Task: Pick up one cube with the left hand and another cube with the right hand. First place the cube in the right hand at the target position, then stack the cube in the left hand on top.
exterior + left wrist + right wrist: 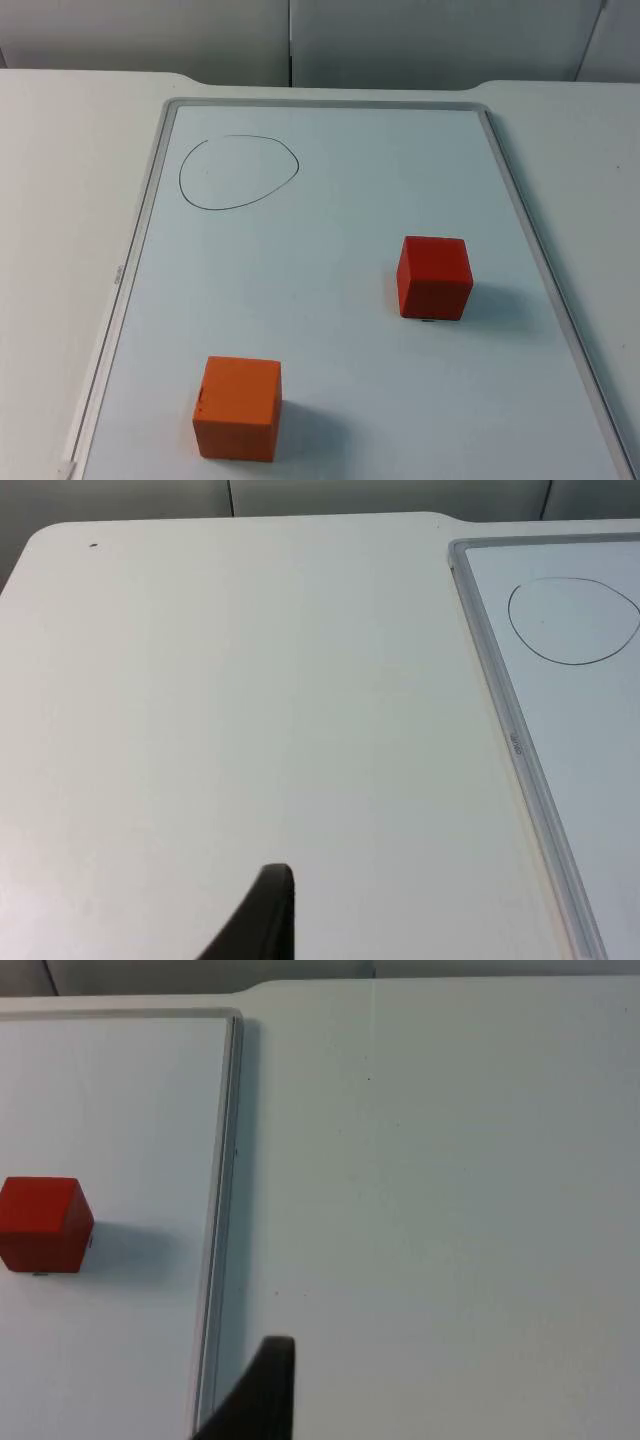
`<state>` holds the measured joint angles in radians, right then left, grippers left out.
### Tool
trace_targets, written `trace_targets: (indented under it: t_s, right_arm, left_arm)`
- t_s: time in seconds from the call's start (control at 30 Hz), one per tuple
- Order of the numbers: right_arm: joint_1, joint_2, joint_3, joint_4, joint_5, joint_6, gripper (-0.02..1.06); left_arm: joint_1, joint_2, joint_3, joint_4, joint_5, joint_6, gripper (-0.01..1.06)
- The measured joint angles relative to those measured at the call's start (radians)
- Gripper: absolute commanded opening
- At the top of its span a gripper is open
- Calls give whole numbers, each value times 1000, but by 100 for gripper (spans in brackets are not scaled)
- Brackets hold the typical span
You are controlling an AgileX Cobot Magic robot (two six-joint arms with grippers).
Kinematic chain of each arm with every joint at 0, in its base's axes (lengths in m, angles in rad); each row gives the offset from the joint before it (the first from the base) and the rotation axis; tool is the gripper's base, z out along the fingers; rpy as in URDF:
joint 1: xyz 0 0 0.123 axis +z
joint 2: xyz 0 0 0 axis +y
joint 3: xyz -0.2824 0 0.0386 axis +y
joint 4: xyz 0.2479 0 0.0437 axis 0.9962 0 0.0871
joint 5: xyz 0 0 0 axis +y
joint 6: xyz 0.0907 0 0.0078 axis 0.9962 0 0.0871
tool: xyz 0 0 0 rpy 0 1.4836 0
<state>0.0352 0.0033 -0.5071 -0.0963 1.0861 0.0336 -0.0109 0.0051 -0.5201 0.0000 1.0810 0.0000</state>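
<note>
**Inspector:** What lay on the worktop (60, 200) at the time of inspection?

**Assistant:** A whiteboard (330, 180) with a grey frame lay flat on it. Two cubes sat on the board, well apart from each other. The red cube (434, 277) stood toward the board's right side, near the frame but not touching it. The orange cube (238, 407) stood closer to the camera, toward the board's left side. Both rested squarely on one face.

**Inspector:** And the target position?

**Assistant:** A hand-drawn circle (239, 172) in black line was marked in the far left part of the board. Nothing stood inside it. Both cubes were well clear of it.

**Inspector:** State of the left pincer?

**Assistant:** One black fingertip (262, 920) was seen in the left wrist view, above bare worktop beside the board's left frame, with the drawn circle visible beyond that frame. With just one fingertip to go on, I could not tell whether the pincer was spread or closed. It held nothing that I could see.

**Inspector:** The right pincer?

**Assistant:** Much the same. A single black fingertip (262, 1395) showed over the worktop just outside the board's right frame, with the red cube on the board on the far side of that frame. Its opening could not be judged either.
</note>
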Motion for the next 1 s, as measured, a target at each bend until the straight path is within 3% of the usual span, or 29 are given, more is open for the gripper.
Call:
trace_targets:
  t_s: [0.33, 0.47, 0.63, 0.8, 1.0]
  right_arm:
    - [0, 60, -73, 81, -3, -69, 103]
    - [0, 211, -153, 149, -47, -156, 102]
    - [0, 508, -289, 358, -141, -389, 102]
    - [0, 793, -433, 473, -166, -449, 98]
    - [3, 1102, -587, 517, -162, -434, 98]
  left_arm:
    - [0, 0, 0, 0, 0, 0, 105]
    - [0, 0, 0, 0, 0, 0, 105]
    - [0, 0, 0, 0, 0, 0, 105]
    - [0, 0, 0, 0, 0, 0, 105]
    - [0, 0, 0, 0, 0, 0, 105]
